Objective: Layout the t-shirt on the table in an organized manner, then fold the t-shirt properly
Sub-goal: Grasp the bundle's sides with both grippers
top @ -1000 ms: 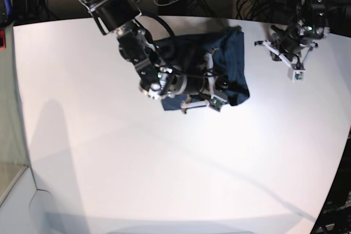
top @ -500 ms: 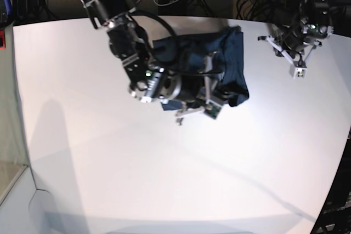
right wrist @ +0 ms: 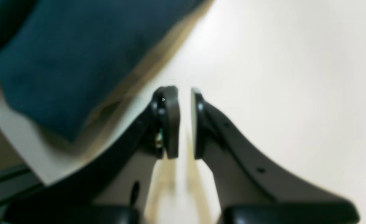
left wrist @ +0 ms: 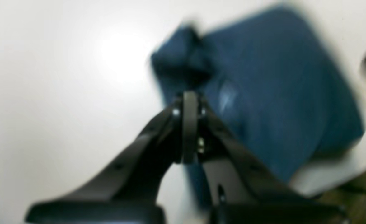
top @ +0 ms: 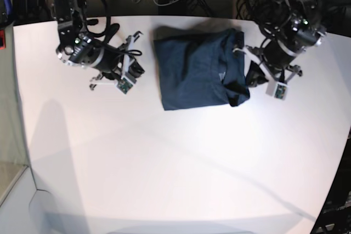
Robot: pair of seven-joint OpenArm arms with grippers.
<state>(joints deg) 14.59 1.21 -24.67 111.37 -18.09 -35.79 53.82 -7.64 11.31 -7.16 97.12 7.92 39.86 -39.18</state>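
A: The t-shirt (top: 197,69) lies as a folded block, upper centre of the table (top: 164,173).

B: Left gripper (left wrist: 189,102) jaws pressed together, empty, at its right edge. Right gripper (right wrist: 184,123) jaws slightly apart, empty. Advise pinching one corner layer only.

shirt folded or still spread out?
Folded. The t-shirt lies as a compact rectangle on the table, no sleeves sticking out, with one bunched corner at its right edge. Neither claw holds it.

Desk (top: 164,179): white, matte, plain. Carries 1 item: navy t-shirt (top: 192,69), folded, lying near the far edge.
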